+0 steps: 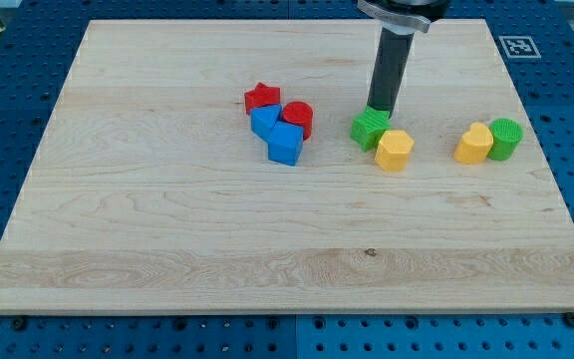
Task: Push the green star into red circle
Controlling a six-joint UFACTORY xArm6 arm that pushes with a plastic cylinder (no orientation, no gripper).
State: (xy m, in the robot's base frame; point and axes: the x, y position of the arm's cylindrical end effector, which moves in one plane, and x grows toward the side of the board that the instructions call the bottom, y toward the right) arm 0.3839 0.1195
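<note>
The green star (370, 129) lies right of the board's middle, touching a yellow block (395, 151) at its lower right. The red circle (297, 119) sits to the star's left, in a cluster with a red star (261, 98) and two blue blocks (265, 122) (286, 145). My tip (381, 109) comes down from the view's top and touches the upper right edge of the green star. A gap of bare wood separates the green star from the red circle.
A yellow block (473, 144) and a green circle (505, 138) sit together near the view's right. The wooden board (167, 229) lies on a blue perforated table. A fiducial marker (515, 46) is at the board's top right corner.
</note>
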